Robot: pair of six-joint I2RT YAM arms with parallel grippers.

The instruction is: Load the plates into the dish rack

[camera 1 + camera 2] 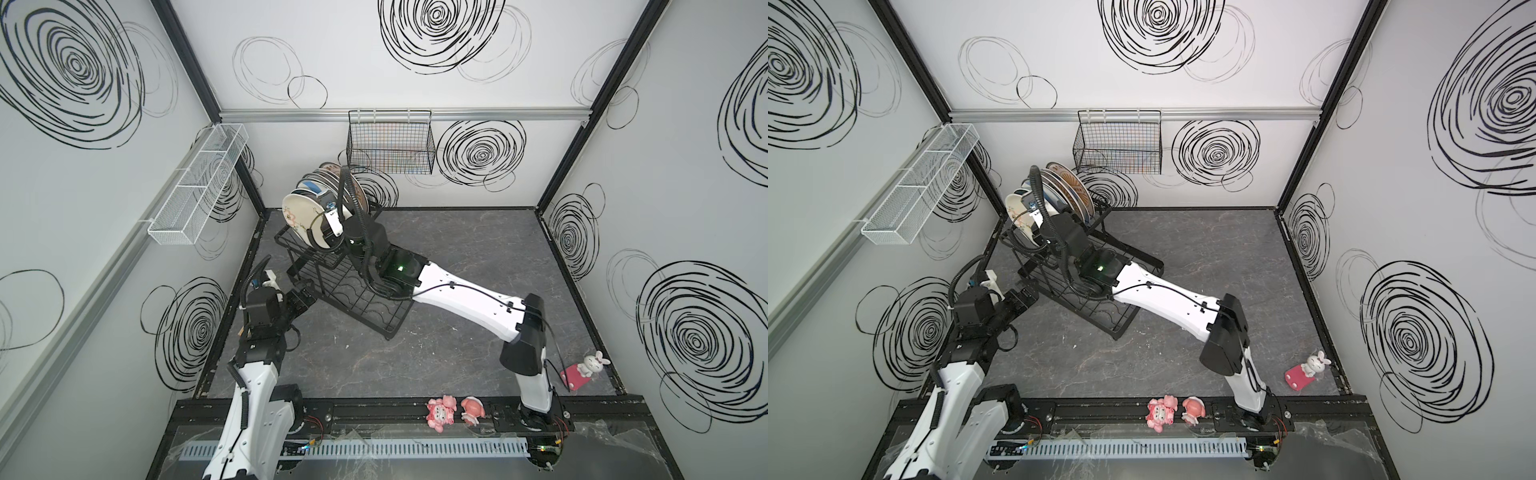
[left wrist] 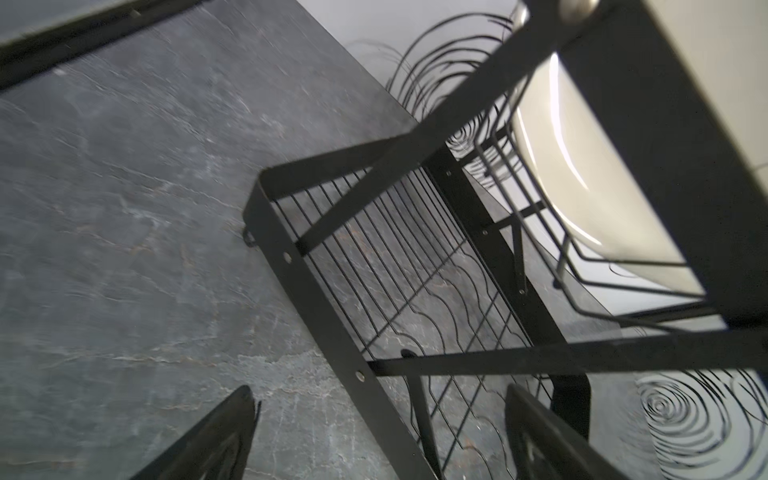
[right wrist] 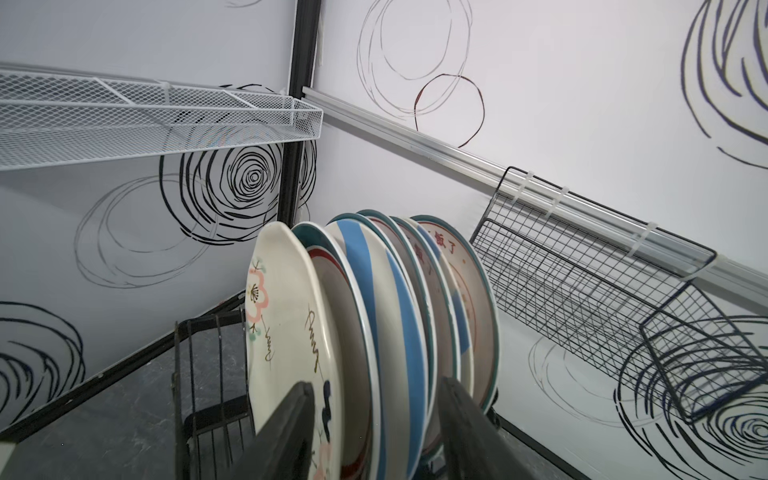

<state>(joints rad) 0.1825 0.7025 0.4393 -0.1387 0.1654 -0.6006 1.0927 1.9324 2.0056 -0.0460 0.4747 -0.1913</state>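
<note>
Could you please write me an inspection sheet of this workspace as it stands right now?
Surface: dark marbled tabletop, carrying the rack; a few pale specks near it.
Job's things: plates stand on edge in a row in the raised basket of the dish rack; its lower tray holds none.
Clutter: two pink figurines on the front rail; a rabbit figurine by the right wall.
Grippers: right gripper open, fingers either side of the front plates; left gripper open at the rack's lower frame, holding nothing.
Cables: black conduit loops over the right wrist in front of the plates; no snag seen.
Surroundings: white mesh basket on the left wall; black grid basket on the back wall.
</note>
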